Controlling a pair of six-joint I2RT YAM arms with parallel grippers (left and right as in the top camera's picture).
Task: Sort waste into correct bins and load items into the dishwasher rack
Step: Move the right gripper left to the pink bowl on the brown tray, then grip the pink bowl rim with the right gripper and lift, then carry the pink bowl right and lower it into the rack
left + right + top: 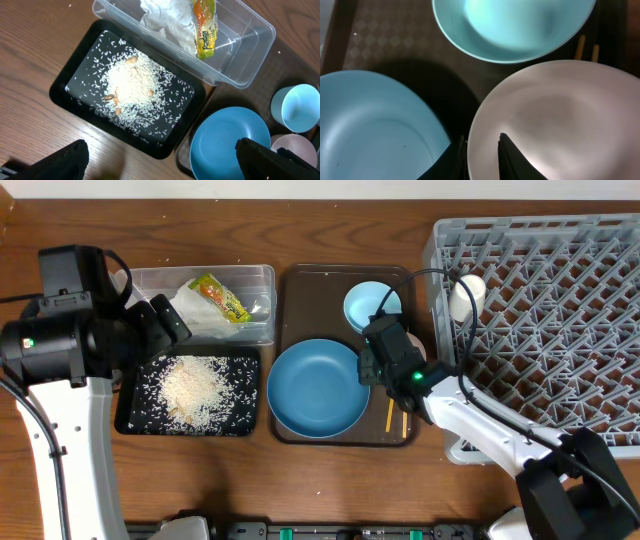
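Bowl rim (pixel 490 100) within right claw (pixel 482 142)

Our right claw (pixel 482 144) sits astride the rim of the near bowl (pixel 555 115). We see the plate (pixel 375 125) to its left, the far bowl (pixel 515 25) ahead, chopsticks (pixel 586 47) ahead-right, all on the tray (pixel 390 45).

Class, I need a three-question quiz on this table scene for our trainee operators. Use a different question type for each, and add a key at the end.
1. True or false: the snack wrapper lies in the clear tub.
2. The right gripper has one finger on each side of the rim of which item? A. blue plate B. white bowl C. light-blue bowl
3. Fill in: the cream cup sits in the ____.

Key: 1 true; 2 B; 3 dishwasher rack.
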